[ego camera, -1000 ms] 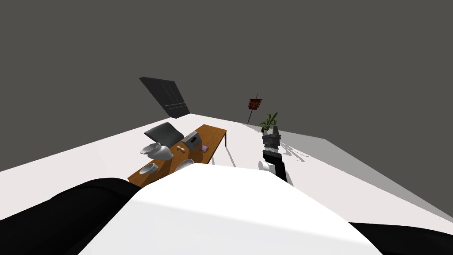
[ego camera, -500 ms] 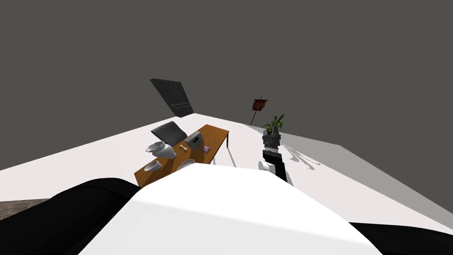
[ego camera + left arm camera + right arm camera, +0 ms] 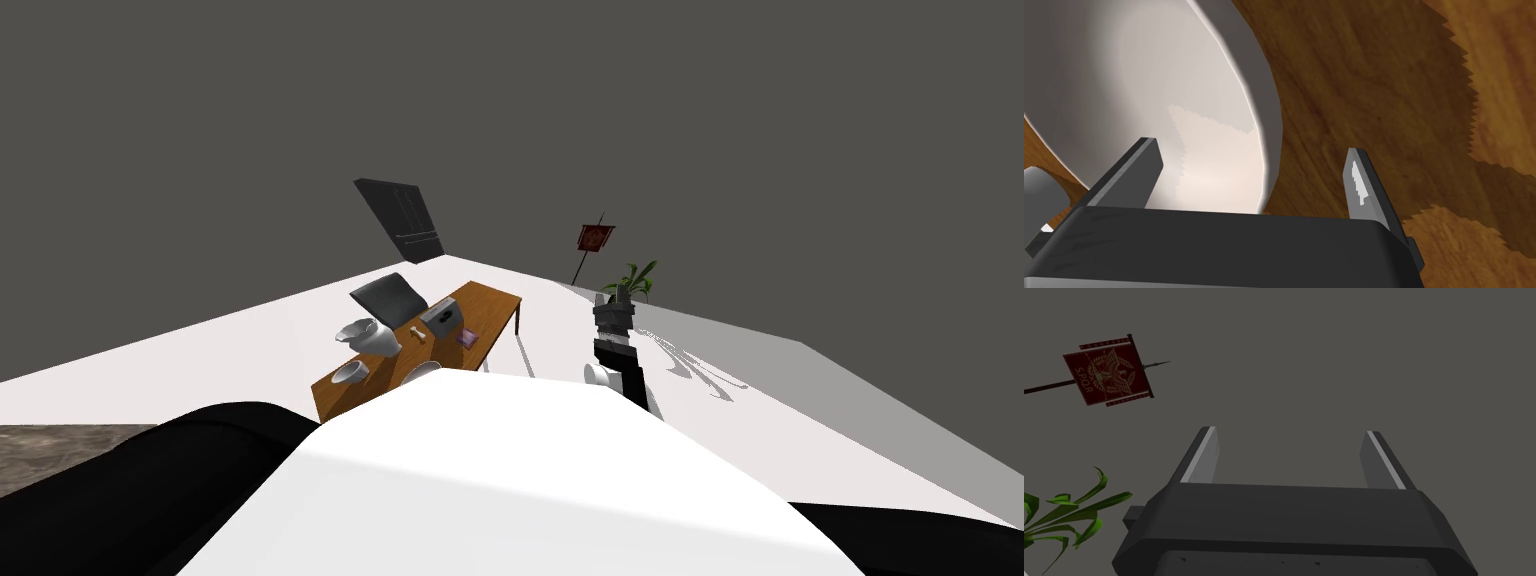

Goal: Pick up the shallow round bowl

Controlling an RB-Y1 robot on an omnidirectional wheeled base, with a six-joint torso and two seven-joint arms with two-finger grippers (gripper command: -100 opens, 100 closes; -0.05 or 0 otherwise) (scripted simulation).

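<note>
A white shallow round bowl (image 3: 1174, 90) rests on the brown wooden table (image 3: 1374, 100). My left gripper (image 3: 1251, 150) is open and straddles the bowl's rim, one finger (image 3: 1141, 165) over the bowl's inside and the other over the wood. In the head view the bowl (image 3: 420, 371) peeks out at the table's (image 3: 495, 305) near end. My right gripper (image 3: 615, 300) is raised off to the table's right, open (image 3: 1291, 433), with nothing between its fingers.
On the table also stand a grey-white vessel (image 3: 366, 335), a small bowl (image 3: 350, 372), a bone-shaped piece (image 3: 418, 333), a grey box (image 3: 441, 317) and a purple item (image 3: 466, 338). A dark chair (image 3: 388, 297) stands behind it. A plant (image 3: 634, 280) and red banner (image 3: 594, 237) are beyond.
The whole head view has swung, so the table and room have slid to the right and a strip of brown floor has come in at the lower left. Both grippers stay open.
</note>
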